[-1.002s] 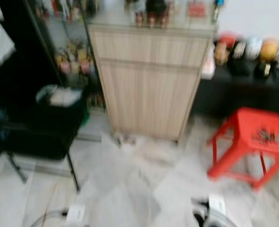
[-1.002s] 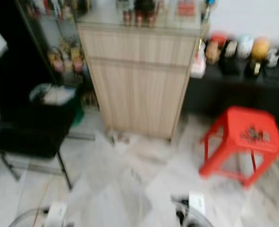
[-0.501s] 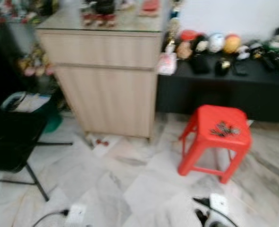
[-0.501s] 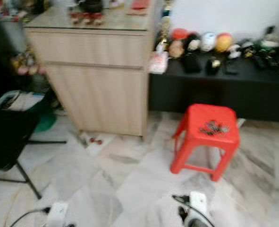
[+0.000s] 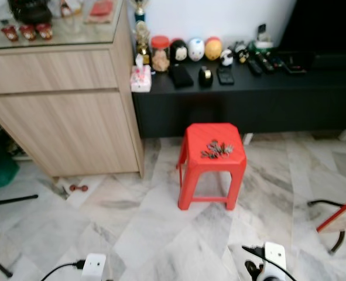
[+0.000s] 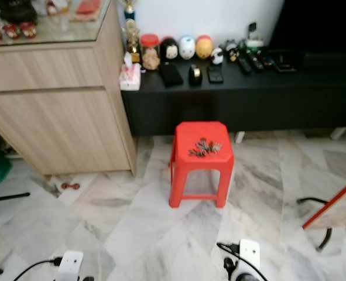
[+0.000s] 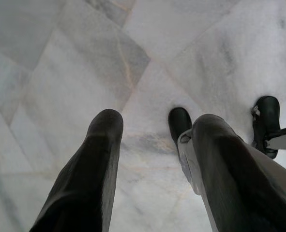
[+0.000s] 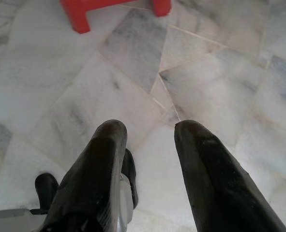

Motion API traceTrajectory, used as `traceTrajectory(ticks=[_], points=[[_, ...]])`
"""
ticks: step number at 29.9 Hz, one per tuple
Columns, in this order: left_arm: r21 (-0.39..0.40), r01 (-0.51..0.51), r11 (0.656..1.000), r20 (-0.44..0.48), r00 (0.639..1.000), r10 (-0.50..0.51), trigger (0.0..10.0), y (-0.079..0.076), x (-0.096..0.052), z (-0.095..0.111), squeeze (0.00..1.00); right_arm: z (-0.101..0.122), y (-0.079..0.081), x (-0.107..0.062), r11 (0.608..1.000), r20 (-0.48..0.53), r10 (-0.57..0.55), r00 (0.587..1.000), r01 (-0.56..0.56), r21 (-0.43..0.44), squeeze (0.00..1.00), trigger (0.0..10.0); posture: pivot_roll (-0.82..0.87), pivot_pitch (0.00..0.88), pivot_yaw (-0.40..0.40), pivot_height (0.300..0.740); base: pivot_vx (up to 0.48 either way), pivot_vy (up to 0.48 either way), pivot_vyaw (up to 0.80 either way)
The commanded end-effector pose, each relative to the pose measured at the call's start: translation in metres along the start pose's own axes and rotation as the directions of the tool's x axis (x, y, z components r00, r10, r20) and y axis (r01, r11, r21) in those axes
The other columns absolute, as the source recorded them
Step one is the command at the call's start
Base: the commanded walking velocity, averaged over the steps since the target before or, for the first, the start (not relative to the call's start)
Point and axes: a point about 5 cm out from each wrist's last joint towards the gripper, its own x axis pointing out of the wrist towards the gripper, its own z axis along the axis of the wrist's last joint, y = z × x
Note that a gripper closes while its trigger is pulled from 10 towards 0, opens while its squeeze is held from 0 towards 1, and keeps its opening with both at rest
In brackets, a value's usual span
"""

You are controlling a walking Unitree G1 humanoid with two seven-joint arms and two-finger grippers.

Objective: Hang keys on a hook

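Observation:
A bunch of keys lies on top of a red plastic stool standing on the marble floor, in front of a low black bench. Both arms hang low by my sides. My left gripper is open, its two black fingers pointing down at bare floor tiles. My right gripper is open too, over the floor, with the stool's red legs showing further off. Nothing is held in either gripper. I see no hook.
A light wooden cabinet stands at the left. The black bench along the wall carries figurines, remotes and a tissue box. A chair leg and a red-edged board are at the right. Cables and white housings are part of my grippers.
The camera has swung to the right: the cabinet has slid to the left edge and the red stool with the keys now sits near the middle, sharp instead of blurred.

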Motion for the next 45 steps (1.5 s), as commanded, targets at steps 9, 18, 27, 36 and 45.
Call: traceTrajectory(ticks=[9,18,27,36,45], points=[[-0.045,-0.003,0.999,-0.006,1.0,0.003,10.0,0.0003,-0.0006,-0.0032,0.0,0.0009,0.0017,0.0002,1.0,0.008,0.004,1.0,-0.004,0.006,0.0,10.0,-0.11,0.062,-0.013,0.74,0.0,0.0,0.0],[-0.066,0.006,0.998,0.001,1.0,-0.006,10.0,-0.0018,0.0,-0.0011,0.0,0.0034,0.0027,0.0006,1.0,0.022,0.009,1.0,-0.009,0.013,0.0,10.0,-0.11,0.062,-0.014,0.74,0.0,0.0,0.0],[-0.082,0.012,0.997,0.004,1.0,-0.012,10.0,-0.0033,-0.0002,-0.0021,0.0,0.0042,0.004,0.0009,1.0,0.024,0.016,1.0,-0.017,0.01,0.0,10.0,-0.11,0.059,-0.016,0.74,0.143,0.0,0.0],[-0.093,0.012,0.996,-0.003,1.0,-0.012,10.0,-0.0022,-0.0008,-0.0047,0.0,0.0051,0.005,0.0011,1.0,0.028,0.02,0.999,-0.021,0.009,0.0,10.0,-0.11,0.057,-0.019,0.74,0.302,0.0,0.0],[-0.098,0.018,0.995,-0.003,1.0,-0.019,10.0,-0.005,-0.0005,-0.0041,0.0,0.0056,0.0056,0.0012,1.0,0.031,0.024,0.999,-0.024,0.008,0.0,10.0,-0.11,0.055,-0.022,0.74,0.322,0.0,0.0]])
